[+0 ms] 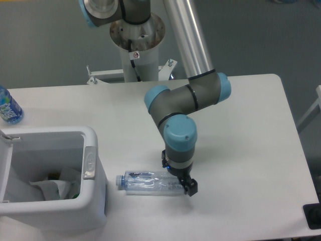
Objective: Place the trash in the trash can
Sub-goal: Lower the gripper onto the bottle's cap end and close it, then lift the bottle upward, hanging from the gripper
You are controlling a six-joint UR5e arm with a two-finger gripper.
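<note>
Table point(251, 115): white top, carrying everything below
Arm point(186, 95): silver upper tube slanting down from the grey pedestal at the back, grey joints with light-blue caps, wrist pointing straight down near the front middle of the table
Trash can point(95, 201): white boxy bin at front left, open top, grey oval latch on the right rim
Bin contents: crumpled clear-white plastic wrapper point(50, 188) lying inside at the bottom, with a green bit at its right edge
Clear bottle point(145, 183): lying flat on its side on the table, cap end pointing left toward the bin wall and just short of it, base end under the wrist
Gripper point(178, 178): down a little above the table over the right end of the clear bottle, black fingers point(191, 188) partly showing past the bottle's base; jaws straddling that end, cannot tell whether pressed onto it or merely around it
Blue-labelled bottle point(7, 106): upright at the far left edge, blue liquid inside, well apart from the gripper
</note>
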